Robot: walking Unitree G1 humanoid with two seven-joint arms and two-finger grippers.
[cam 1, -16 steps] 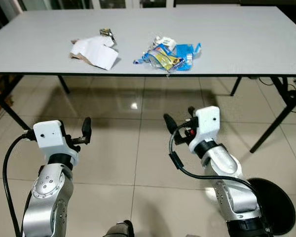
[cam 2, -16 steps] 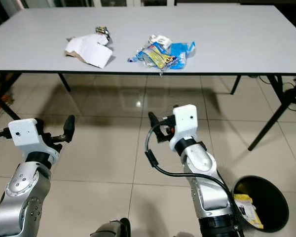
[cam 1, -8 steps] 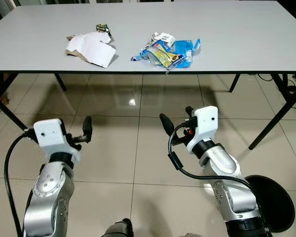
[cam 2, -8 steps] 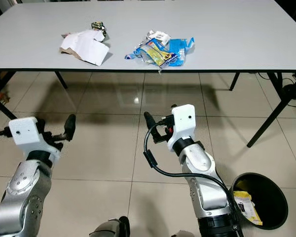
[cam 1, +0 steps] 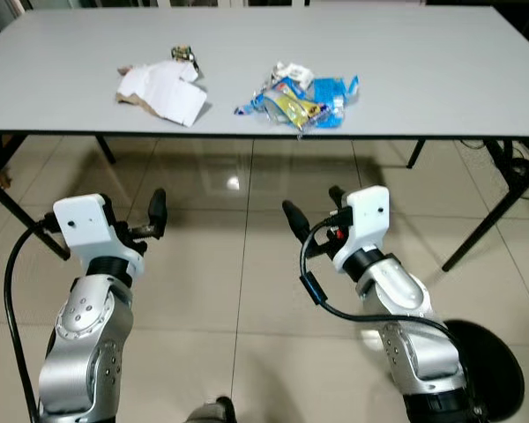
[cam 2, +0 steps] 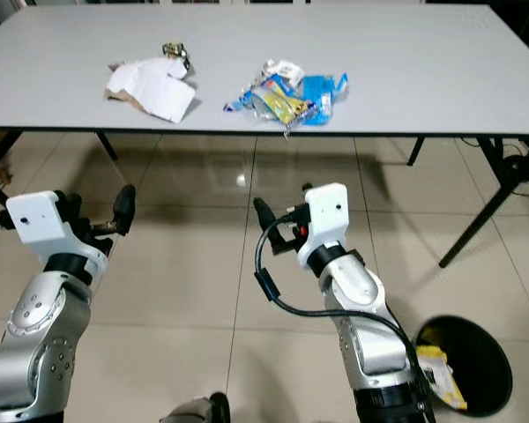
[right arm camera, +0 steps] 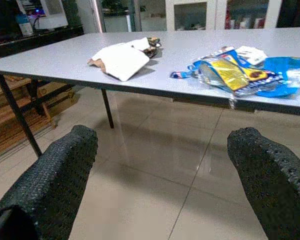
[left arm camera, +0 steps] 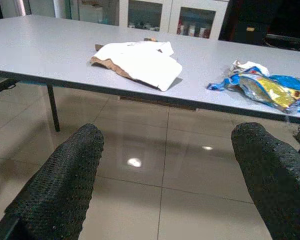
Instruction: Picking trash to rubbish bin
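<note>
So your right gripper (cam 1: 313,211) and left gripper (left arm camera: 165,200) both hang spread wide and empty, in front of the table (cam 1: 441,79) edge. Blue wrappers (cam 1: 304,97) lie on the table almost straight ahead of the right gripper, long axis along the edge; white paper (cam 1: 163,88) sits further along, ahead of the left, so right is nearer the wrappers

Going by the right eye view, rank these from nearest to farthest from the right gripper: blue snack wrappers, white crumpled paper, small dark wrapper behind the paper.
1. Blue snack wrappers, on the table straight ahead of the right gripper.
2. White crumpled paper, further left.
3. Small dark wrapper, just behind the paper.
</note>
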